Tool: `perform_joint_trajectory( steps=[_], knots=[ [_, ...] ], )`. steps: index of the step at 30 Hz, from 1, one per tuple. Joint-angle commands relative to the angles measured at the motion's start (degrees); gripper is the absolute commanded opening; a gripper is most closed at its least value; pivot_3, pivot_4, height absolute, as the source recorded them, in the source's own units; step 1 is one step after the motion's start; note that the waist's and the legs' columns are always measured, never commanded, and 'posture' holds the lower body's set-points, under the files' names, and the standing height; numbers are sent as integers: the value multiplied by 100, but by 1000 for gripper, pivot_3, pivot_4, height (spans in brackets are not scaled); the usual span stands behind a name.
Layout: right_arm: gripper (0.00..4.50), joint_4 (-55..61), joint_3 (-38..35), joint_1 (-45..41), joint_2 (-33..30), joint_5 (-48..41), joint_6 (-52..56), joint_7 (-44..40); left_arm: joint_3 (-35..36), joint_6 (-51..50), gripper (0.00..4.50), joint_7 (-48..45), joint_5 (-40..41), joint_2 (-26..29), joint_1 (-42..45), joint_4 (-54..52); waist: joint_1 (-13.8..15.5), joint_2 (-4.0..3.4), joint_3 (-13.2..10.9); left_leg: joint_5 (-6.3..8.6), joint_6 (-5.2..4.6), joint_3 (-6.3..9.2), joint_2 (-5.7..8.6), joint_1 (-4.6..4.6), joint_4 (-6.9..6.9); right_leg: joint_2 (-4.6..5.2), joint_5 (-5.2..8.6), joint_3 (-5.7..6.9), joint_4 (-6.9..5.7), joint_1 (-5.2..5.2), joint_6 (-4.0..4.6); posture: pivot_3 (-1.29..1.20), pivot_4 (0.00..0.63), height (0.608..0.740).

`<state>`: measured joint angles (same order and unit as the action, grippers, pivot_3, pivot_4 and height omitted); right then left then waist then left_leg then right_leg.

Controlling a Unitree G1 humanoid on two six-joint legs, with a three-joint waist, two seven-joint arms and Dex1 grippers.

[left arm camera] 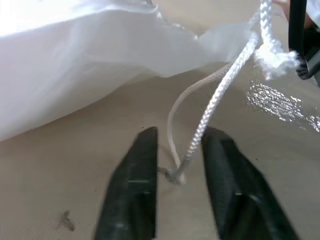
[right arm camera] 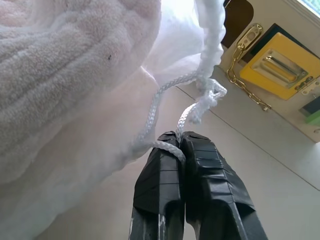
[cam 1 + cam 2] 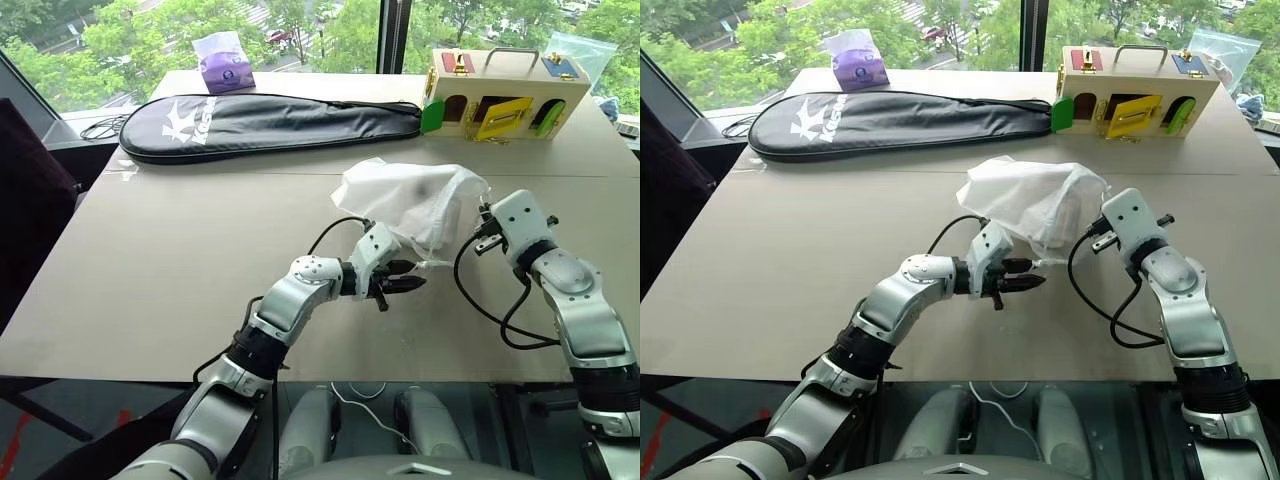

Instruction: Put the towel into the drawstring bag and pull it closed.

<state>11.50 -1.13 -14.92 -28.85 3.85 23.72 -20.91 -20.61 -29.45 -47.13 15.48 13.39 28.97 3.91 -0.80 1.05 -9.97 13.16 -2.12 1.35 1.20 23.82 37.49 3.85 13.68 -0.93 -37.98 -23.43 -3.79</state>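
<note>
Nearest, left hand [image 3: 403,284] low over the counter [image 3: 180,260], pointing right toward the drawstring bag [image 3: 410,198]; its two black fingers [image 1: 132,195] stand a little apart with a thin white cord [image 1: 215,100] running down between them — whether pinched or merely straddled, cannot tell. Just beyond and to the right, right hand [image 2: 181,142] with fingers pressed together, pinching another cord [image 2: 167,146] close to its knot [image 2: 207,95] at the bag's mouth. Between and behind the two hands, the bag itself: thin, semi-translucent white fabric, puffed up, resting on the counter near the middle. Inside it, the towel [image 2: 65,70] — fluffy, pale, showing through the fabric in the right wrist view. Farther back on the left, a long black racket case [image 3: 270,124] lying across the counter. Behind that, a purple tissue pack [image 3: 226,62] near the far edge. Far right, a wooden box [image 3: 500,95] with coloured doors, latches and a chain, and a clear plastic bag [image 3: 588,50] behind it by the window.
</note>
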Motion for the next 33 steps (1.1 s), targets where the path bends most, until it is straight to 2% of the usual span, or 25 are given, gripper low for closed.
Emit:
perform_joint_trajectory(
  steps=[1, 6, 12, 15, 18, 21, 27, 30, 33],
  knots=[
    [0, 269, -174, -32, -32, -40, -31, 26, 145, 54, 19, 45, -21, 83, -82, -296, 2, 0, 0, 0, 0, 1, 0, 0, 0, 0, 0, 0, 0, 0, 0, 0, 150, 740],
    [0, 178, -249, -80, -69, -26, -55, 73, 482, -191, 19, 313, 120, 182, -308, -602, 8, 0, 0, 0, 0, 0, 0, 0, 0, 0, 0, 0, 1, 0, 0, 0, 150, 740],
    [0, -233, -951, -265, -46, 99, -174, 872, 1692, -1356, 19, 966, 1212, 14, -495, -1730, 20, 0, 0, 0, 0, 3, 0, 3, 1, 7, 0, 2, 2, 0, 0, 0, 150, 740],
    [0, -523, -1262, -428, -105, 181, -243, 1282, 2495, -2187, 19, 1428, 2023, -130, -415, -1935, 17, -1, 0, 0, 1, 4, -1, 1, 1, 5, 0, 3, 0, 1, 0, 0, 150, 740],
    [0, -741, -1437, -534, -181, 247, -317, 1517, 2991, -2641, 19, 1706, 2528, -159, -352, -1974, 8, -1, 0, -1, 2, 3, 0, 0, 1, 3, 0, 3, -1, 1, 0, 0, 150, 740],
    [0, -979, -1617, -640, -239, 267, -363, 1767, 3611, -2900, 19, 2198, 2941, -212, -175, -1715, 9, 0, 0, -1, 2, 1, 0, 1, 1, 3, 0, 1, 0, 1, 0, 0, 150, 740],
    [0, -1139, -1687, -697, -217, 214, -374, 1990, 4409, -3004, 19, 3376, 3324, -599, 297, -1096, 14, 0, 0, -2, 4, 0, 3, 0, 3, 3, 0, 0, 0, 3, 0, 0, 150, 740],
    [0, -1114, -1736, -660, -199, 189, -308, 2078, 4891, -2910, 19, 4148, 3456, -808, 588, -634, 17, 0, 0, -3, 5, 0, 4, 2, 3, 4, -1, 1, 2, 3, -1, 0, 150, 740],
    [0, -1091, -1828, -583, -194, 146, -235, 2152, 5742, -2490, 19, 5398, 3669, -1008, 1067, 128, 24, 1, 0, -3, 5, 2, 5, 1, 3, 4, -1, 2, 0, 3, -1, 0, 150, 740]
  ],
)
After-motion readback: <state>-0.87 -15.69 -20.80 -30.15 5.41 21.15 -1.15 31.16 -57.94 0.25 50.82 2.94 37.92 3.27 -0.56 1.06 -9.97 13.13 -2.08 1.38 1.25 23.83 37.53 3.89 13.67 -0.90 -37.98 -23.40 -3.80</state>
